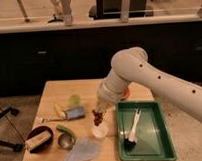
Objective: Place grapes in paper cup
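Note:
The grapes (98, 117), a small dark reddish-brown bunch, hang at the tip of my gripper (99, 113), which is shut on them. They sit just above the rim of the white paper cup (100, 131), which stands upright on the wooden table (55, 91) to the left of the green tray. My arm reaches down to it from the upper right, and the wrist hides the top of the bunch.
A green tray (156, 143) holding a brush (131, 133) lies right of the cup. To the left are a green vegetable (66, 131), a small metal cup (65, 141), a dark bowl (39, 138), a blue-grey tool with a long handle, a pale green cup (74, 100) and a pale flat piece (82, 151).

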Tool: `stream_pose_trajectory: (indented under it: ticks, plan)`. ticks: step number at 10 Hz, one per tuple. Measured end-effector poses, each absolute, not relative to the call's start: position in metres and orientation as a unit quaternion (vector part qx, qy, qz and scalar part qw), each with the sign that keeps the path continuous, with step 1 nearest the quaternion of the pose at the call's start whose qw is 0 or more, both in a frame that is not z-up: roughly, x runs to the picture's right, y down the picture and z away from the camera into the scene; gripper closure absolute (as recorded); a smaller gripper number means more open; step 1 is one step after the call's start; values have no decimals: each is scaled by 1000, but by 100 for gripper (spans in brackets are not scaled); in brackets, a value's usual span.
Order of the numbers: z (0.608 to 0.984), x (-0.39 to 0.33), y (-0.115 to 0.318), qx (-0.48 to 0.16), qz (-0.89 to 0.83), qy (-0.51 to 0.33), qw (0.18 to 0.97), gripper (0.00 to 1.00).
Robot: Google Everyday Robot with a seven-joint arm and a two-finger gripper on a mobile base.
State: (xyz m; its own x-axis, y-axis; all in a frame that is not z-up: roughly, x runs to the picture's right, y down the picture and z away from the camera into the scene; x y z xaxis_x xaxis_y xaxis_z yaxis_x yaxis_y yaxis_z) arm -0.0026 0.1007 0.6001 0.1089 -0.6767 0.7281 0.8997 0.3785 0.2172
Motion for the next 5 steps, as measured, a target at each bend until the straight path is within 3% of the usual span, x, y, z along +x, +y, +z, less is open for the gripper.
stream_pose_trajectory:
  ticks: [5]
  plan:
    - [601, 0, 116, -167, -527, -436, 711, 98]
